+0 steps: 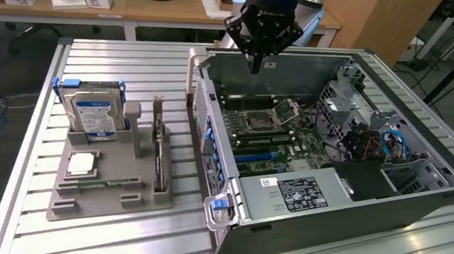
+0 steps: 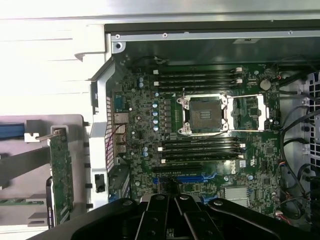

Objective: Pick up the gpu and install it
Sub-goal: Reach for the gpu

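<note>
The gpu (image 1: 158, 152) stands on edge in a slot of the grey holder (image 1: 105, 208), on the exterior view's left of the open computer case (image 1: 316, 226). In the wrist view the gpu (image 2: 61, 175) shows as a green board face beside the case wall. My gripper (image 1: 254, 68) hangs above the case's far rim, over the motherboard (image 1: 278, 136), well apart from the gpu. Its fingers meet at a point and hold nothing. In the wrist view the gripper (image 2: 175, 202) sits above the blue expansion slots (image 2: 192, 177).
A silver hard drive (image 1: 92, 114) with a blue-white label stands in the holder, with a small chip (image 1: 82, 163) and a narrow memory stick (image 1: 99, 184) lying near it. Cables and drive cages (image 1: 370, 137) crowd the case's right. A wooden desk (image 1: 139, 7) stands behind the ribbed metal table (image 1: 120, 56).
</note>
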Controlling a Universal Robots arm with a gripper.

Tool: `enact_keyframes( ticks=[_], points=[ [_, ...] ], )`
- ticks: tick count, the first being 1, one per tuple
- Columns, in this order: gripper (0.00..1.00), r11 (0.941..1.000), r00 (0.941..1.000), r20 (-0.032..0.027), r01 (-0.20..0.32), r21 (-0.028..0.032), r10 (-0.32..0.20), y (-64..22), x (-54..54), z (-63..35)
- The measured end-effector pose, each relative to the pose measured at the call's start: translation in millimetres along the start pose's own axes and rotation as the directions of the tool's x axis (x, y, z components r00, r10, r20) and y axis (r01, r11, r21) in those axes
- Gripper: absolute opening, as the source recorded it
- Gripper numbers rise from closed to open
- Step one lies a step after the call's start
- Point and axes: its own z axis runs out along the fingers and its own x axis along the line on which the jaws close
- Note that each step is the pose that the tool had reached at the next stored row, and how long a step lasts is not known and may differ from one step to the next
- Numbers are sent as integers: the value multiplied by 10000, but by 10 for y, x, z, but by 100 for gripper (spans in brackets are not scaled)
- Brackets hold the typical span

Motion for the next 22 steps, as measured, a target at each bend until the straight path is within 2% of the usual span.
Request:
enact_keyframes(
  ticks=[22],
  points=[
    [11, 10000, 10000, 0, 0, 0, 0, -17, 218, -3]
  ],
)
